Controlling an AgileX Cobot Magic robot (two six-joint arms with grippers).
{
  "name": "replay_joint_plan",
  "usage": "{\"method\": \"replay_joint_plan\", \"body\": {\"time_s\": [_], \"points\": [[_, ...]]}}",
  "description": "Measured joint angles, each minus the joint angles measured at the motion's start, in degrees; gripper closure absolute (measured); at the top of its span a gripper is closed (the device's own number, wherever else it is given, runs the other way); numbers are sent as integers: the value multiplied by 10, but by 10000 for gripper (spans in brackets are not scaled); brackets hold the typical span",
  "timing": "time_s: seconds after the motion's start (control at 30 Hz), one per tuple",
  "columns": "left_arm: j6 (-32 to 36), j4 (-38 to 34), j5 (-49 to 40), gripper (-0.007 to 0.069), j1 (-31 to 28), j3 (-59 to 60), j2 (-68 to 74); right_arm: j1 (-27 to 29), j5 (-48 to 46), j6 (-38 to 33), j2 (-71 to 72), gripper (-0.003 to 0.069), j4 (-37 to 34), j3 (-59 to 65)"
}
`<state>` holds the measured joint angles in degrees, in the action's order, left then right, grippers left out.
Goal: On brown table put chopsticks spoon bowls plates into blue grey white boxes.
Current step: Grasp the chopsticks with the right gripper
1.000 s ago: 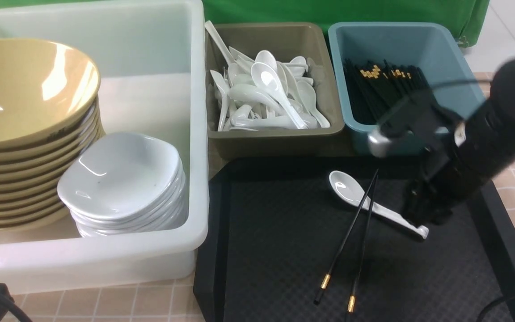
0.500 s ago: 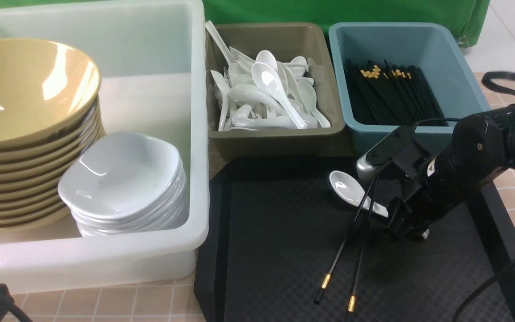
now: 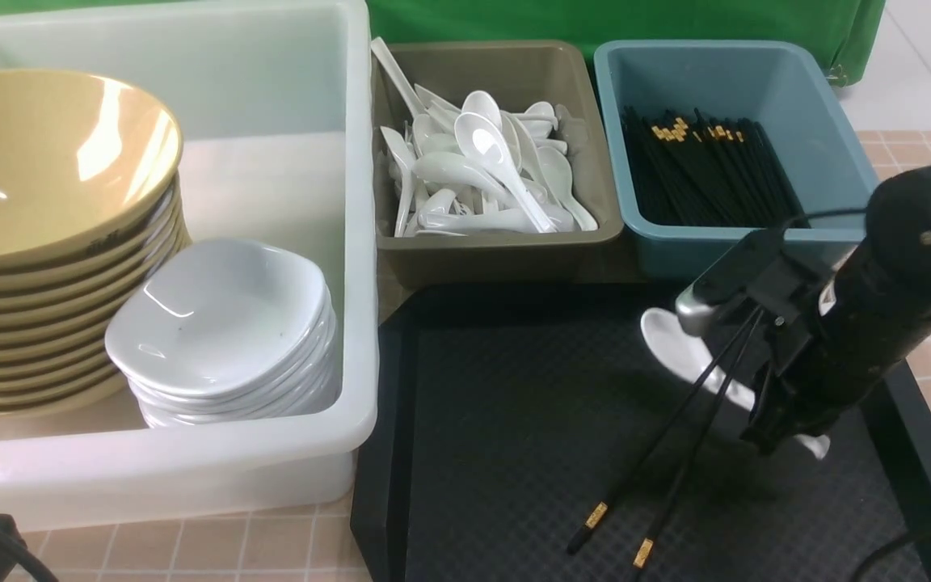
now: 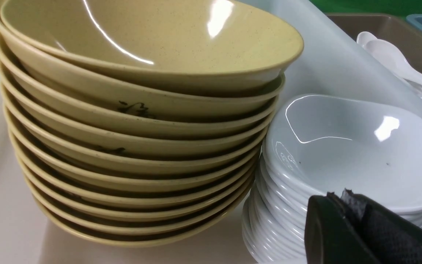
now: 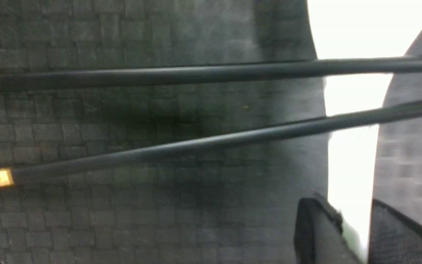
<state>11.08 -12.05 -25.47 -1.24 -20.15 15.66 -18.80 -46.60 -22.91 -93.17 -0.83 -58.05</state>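
Black tray (image 3: 498, 453): spoon (image 3: 680, 347) between fingertips (image 5: 322, 227)

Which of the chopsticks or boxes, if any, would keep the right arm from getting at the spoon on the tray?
Probably none: the right gripper already has the spoon's handle between its fingers, though the chopsticks lie across it.

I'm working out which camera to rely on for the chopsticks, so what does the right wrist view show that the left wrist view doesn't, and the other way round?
Only the right wrist view: two loose black chopsticks with gold bands, crossing over a white spoon, the right gripper with its fingers at either side of the handle, and the black tray's woven surface.

Only the left wrist view: stacked yellow bowls, stacked white plates and the left gripper.

Both: white spoonware and dark gripper fingers.
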Motion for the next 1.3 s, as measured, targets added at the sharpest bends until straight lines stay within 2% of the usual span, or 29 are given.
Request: {"method": "replay_joint_plan", "body": {"time_s": [0.27, 0.37, 0.47, 0.57, 0.6, 0.63, 0.7, 0.77, 0.8, 0.83, 0.9, 0.97, 1.3], "points": [[0, -6, 0, 623, 0, 0, 0, 0, -6, 2, -14, 484, 5, 1], [0, -7, 0, 623, 0, 0, 0, 0, 9, 24, -39, 465, 8, 1], [0, -8, 0, 623, 0, 0, 0, 0, 21, 54, -47, 410, 8, 1], [0, -9, 0, 623, 0, 0, 0, 0, 18, 126, -48, 283, 8, -7], [0, -9, 0, 623, 0, 0, 0, 0, 15, 130, -48, 267, 8, -8], [0, -10, 0, 623, 0, 0, 0, 0, 0, 162, -48, 209, 8, -20], [0, -9, 0, 623, 0, 0, 0, 0, -19, 190, -48, 158, 1, -35], [0, -10, 0, 623, 0, 0, 0, 0, -26, 213, -48, 116, -31, -44], [0, -10, 0, 623, 0, 0, 0, 0, -24, 217, -48, 102, -69, -44], [0, -10, 0, 623, 0, 0, 0, 0, -24, 218, -48, 100, -76, -44], [0, -10, 0, 623, 0, 0, 0, -4, -4, 229, -48, 89, -153, -24], [0, -10, 0, 623, 0, 0, 0, -12, 25, 242, -48, 86, -191, 1], [0, -10, 1, 623, 0, 0, 0, -26, 172, 274, -50, 85, -247, 28]]}}
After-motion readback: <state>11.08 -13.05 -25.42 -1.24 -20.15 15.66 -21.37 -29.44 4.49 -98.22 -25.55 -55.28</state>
